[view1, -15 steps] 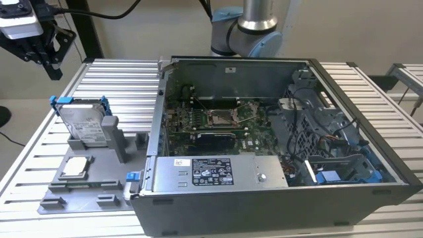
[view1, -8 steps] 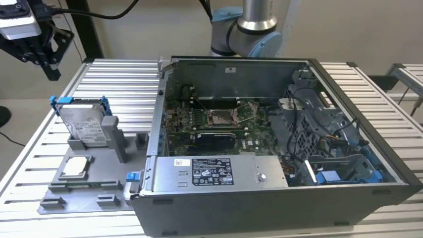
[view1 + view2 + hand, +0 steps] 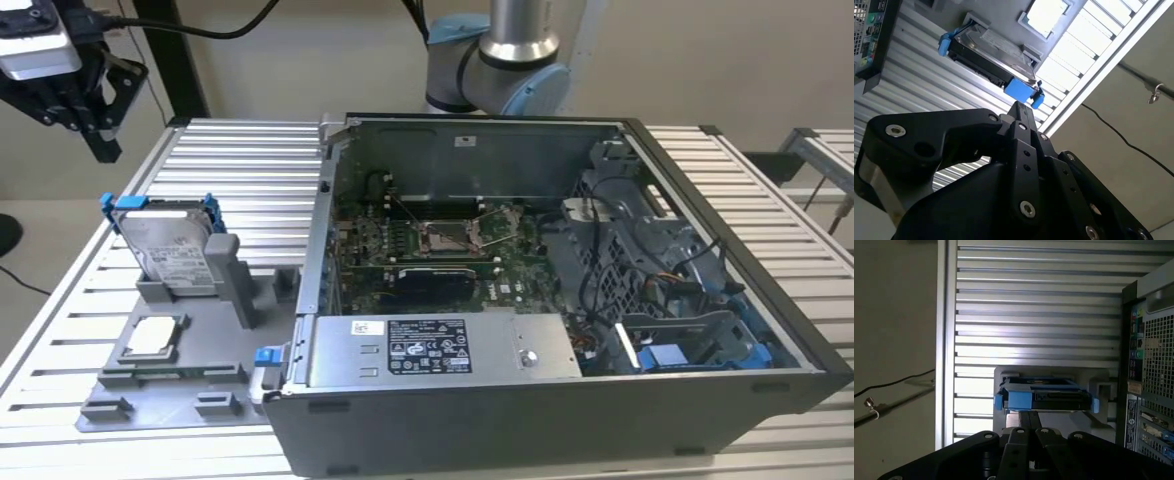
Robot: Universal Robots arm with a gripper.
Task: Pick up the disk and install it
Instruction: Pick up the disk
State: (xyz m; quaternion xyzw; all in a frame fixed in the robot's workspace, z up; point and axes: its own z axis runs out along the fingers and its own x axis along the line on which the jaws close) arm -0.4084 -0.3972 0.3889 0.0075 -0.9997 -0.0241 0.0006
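Observation:
The disk (image 3: pixel 174 245) stands on edge in a grey holder (image 3: pixel 227 290) on the table, at the exterior view's left. It is silver-grey with a white label and a bright blue carrier around it. Both wrist views look down on the disk (image 3: pixel 991 50) (image 3: pixel 1046 397) from above. My black gripper (image 3: pixel 104 150) hangs high over the table's back corner at the exterior view's left, well above the disk and apart from it. Its fingers (image 3: pixel 1021 112) (image 3: pixel 1030 417) lie together with nothing between them.
An open computer case (image 3: pixel 561 290) fills the middle of the table, with a motherboard and a big grey labelled box (image 3: pixel 427 350) inside. A small square silver chip (image 3: pixel 151 338) lies on the grey fixture in front of the disk. The slatted table (image 3: pixel 240 160) ends close to the holder.

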